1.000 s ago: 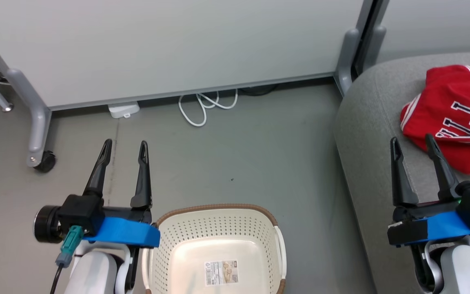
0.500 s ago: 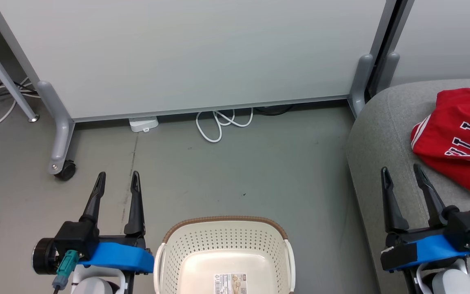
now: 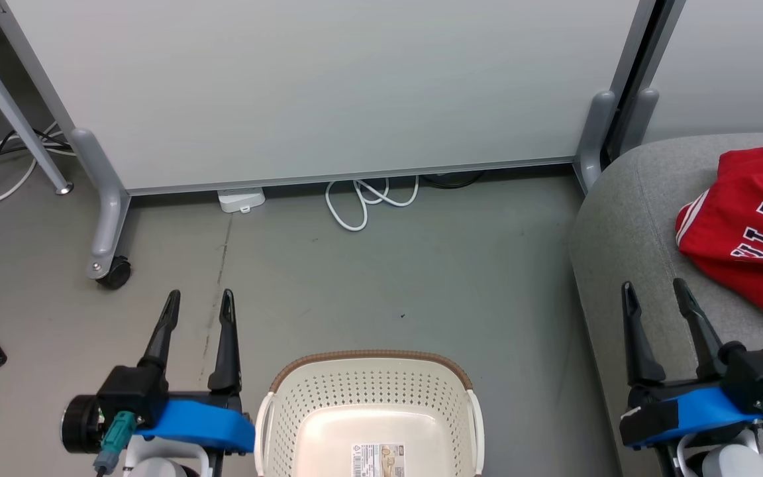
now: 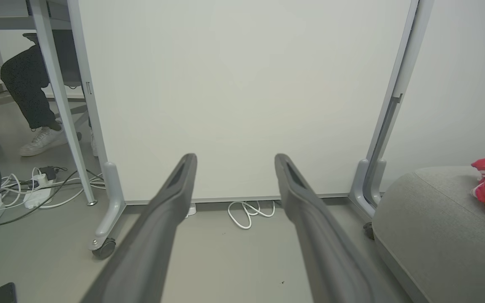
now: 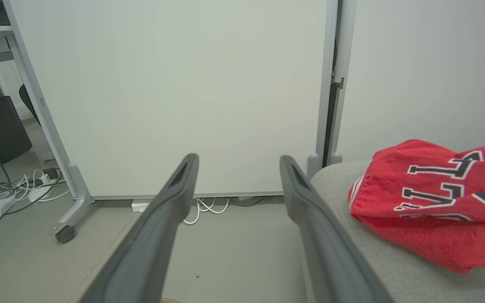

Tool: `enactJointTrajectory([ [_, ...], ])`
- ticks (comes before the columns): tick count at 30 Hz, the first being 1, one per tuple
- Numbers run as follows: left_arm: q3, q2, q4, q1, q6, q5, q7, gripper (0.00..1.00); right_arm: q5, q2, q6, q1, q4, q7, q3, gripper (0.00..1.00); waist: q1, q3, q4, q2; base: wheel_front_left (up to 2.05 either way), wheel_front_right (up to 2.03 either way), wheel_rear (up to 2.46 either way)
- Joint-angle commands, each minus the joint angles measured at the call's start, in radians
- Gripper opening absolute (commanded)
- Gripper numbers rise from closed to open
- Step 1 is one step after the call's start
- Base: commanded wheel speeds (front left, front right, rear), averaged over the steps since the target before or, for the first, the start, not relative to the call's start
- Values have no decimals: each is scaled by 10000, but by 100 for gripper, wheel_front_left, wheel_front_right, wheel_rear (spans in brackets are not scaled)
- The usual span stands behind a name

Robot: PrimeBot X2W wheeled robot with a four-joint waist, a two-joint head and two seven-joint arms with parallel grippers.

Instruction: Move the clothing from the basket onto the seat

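**Jersey lay right of the basket, nearest our right arm**

Our left gripper [image 3: 199, 295] hung just left of the basket [image 3: 371, 358], fingers spread and holding nothing. Our right gripper [image 3: 654, 285] hung well to the right of the basket, equally spread and empty, with its fingers over the near edge of the grey sofa [image 3: 620, 225]. Both pointed away from us, toward the white partition panel [image 3: 328, 86] beyond the basket.

The basket sat on the floor between the two arms. The part of its bottom we could see carried a printed label [image 3: 378, 457] and no fabric. The red jersey [image 3: 746, 232] lay crumpled on the sofa, far right of the basket and apart from the right gripper's fingertips, just ahead of them and to their right. Its lettered face was turned up and it spread wider across than deep.

We judged the right arm much the nearer if the jersey needed handling. With the garment already on the seat, we saw nothing left in the basket to pick.
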Motion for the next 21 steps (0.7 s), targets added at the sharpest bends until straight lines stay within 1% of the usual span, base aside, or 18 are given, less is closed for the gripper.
enactJointTrajectory([
  [1,-2,-6,29,-9,-2,-2,0,0,14,2,0,0,19,0,4,0,0,-2,0,-1,0,0,0],
  [6,-18,-27,440,332,-4,-98,96,0,115,32,0,114,465,74,-10,0,0,-4,-2,-1,0,0,0],
  [21,354,-26,298,229,-55,-2996,836,0,3101,27,0,81,412,821,-87,0,0,-52,-80,-1,0,0,0],
])
